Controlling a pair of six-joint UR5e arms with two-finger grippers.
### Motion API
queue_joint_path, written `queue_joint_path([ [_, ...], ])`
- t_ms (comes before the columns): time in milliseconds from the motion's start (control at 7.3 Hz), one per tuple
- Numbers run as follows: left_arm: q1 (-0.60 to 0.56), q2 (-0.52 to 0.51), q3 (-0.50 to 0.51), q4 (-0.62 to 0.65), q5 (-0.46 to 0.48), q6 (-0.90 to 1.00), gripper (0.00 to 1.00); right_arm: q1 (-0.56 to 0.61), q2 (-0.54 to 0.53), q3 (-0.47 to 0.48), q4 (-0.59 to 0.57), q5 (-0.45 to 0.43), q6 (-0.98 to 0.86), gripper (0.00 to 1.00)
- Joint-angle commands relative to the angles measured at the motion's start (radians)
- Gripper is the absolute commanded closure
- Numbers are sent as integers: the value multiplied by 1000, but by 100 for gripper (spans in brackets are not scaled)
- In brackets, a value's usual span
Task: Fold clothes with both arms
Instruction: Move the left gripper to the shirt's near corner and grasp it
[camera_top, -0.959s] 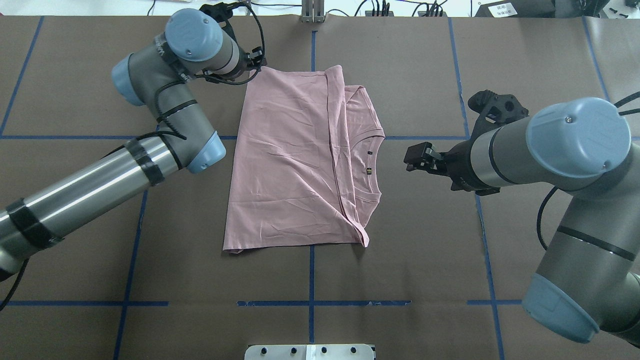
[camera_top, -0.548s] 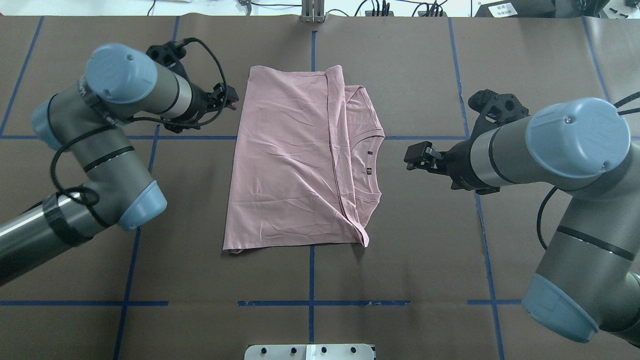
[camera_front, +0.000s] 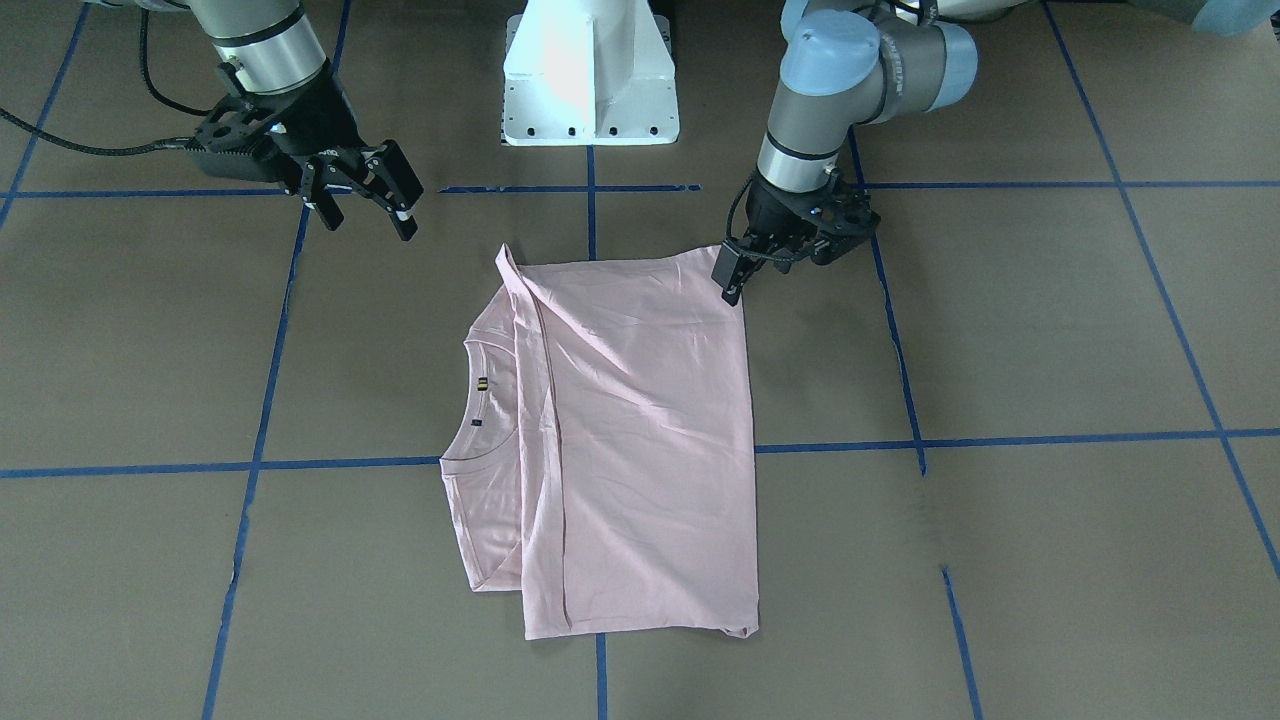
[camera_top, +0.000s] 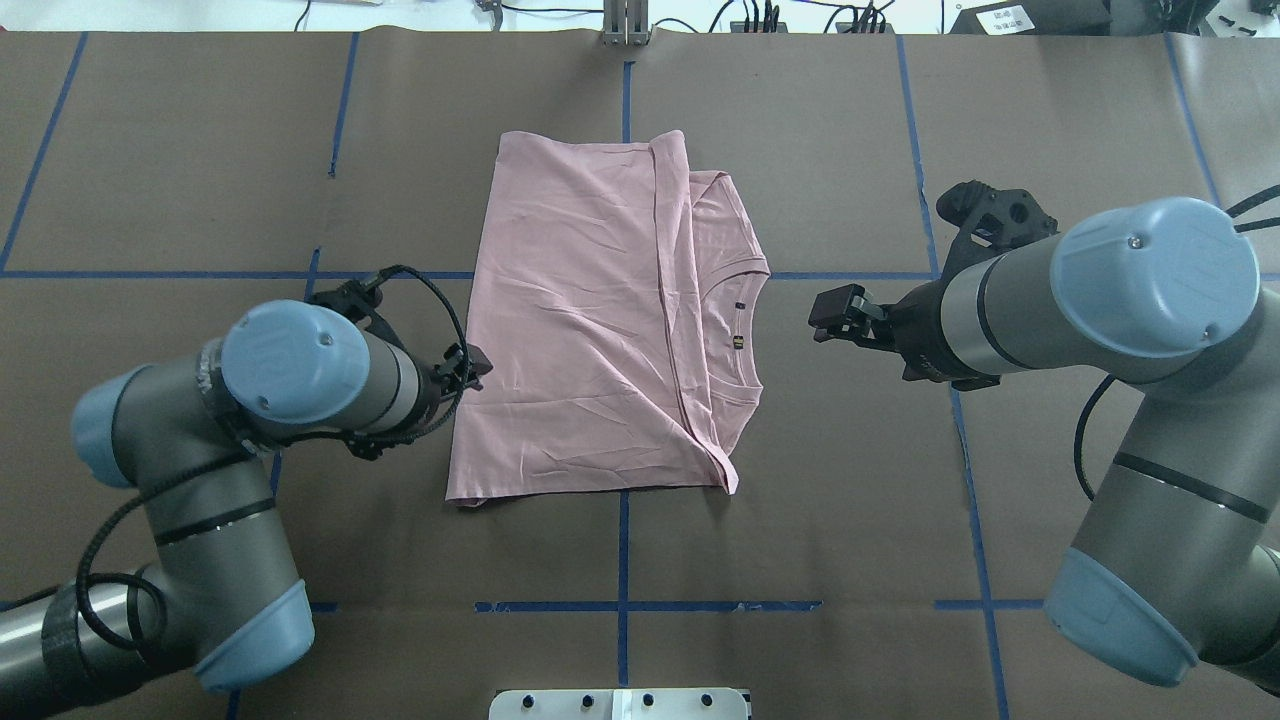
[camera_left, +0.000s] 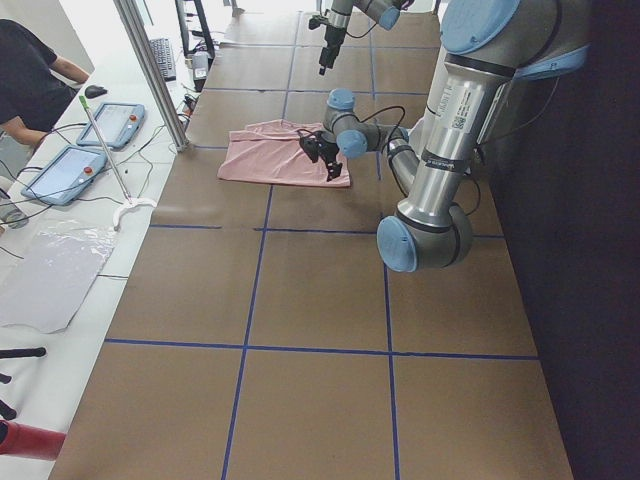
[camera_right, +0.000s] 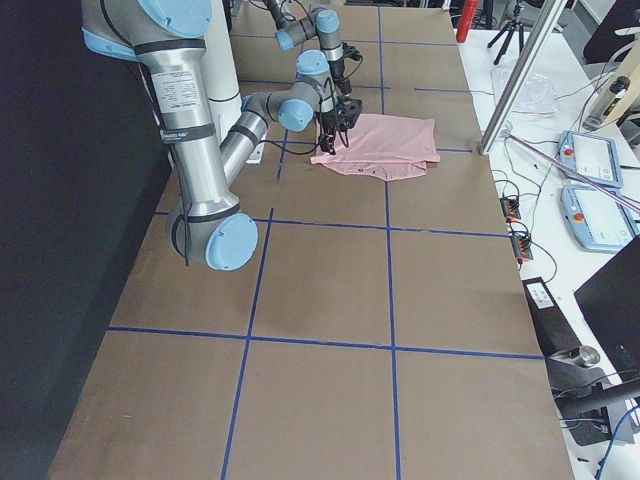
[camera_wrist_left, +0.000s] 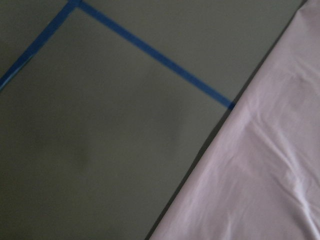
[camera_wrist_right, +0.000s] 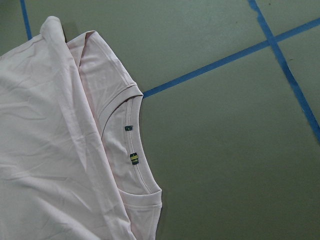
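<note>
Bending in from the left edge of the overhead view, the left arm folds at the elbow and points its wrist toward the middle of the tabletop. The left gripper sits at the left long edge of the T-shirt, toward the end nearer the robot. From the front-facing camera it overlaps that near corner of the cloth. Its fingers are spread, and they do not touch the fabric. The left wrist camera shows only the shirt's edge lying on the brown surface beside a strip of blue tape.

The pale pink T-shirt lies flat in the centre of the tabletop, across the crossing of the blue tape lines. It is folded lengthwise, with one wide panel laid over the body, its edge running along the shirt's length just left of the neckline. The neckline faces right, with two small tags inside the collar band. The print is not visible.

To the right, apart from the cloth, the right gripper hangs off the neckline side with its fingers spread and nothing between them; the front-facing camera shows the gap plainly. The right arm behind it fills the right edge of the view.
</note>
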Motion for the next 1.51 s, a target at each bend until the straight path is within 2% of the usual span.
queue_joint_path([
  [0,118,0,13,18,43,-109,0,1,-3,0,0,0,0,0],
  [685,128,3,46,22,71,-127,3,0,3,-5,0,-3,0,0],
  [822,126,3,48,22,74,-124,6,1,2,-5,0,-3,0,0],
  [959,128,2,48,22,74,-127,19,1,2,-5,0,-3,0,0],
  [1233,128,0,43,22,72,-133,76,1,0,-5,0,-3,0,0],
  [1370,126,-1,37,24,72,-136,100,1,0,-5,0,-3,0,0],
])
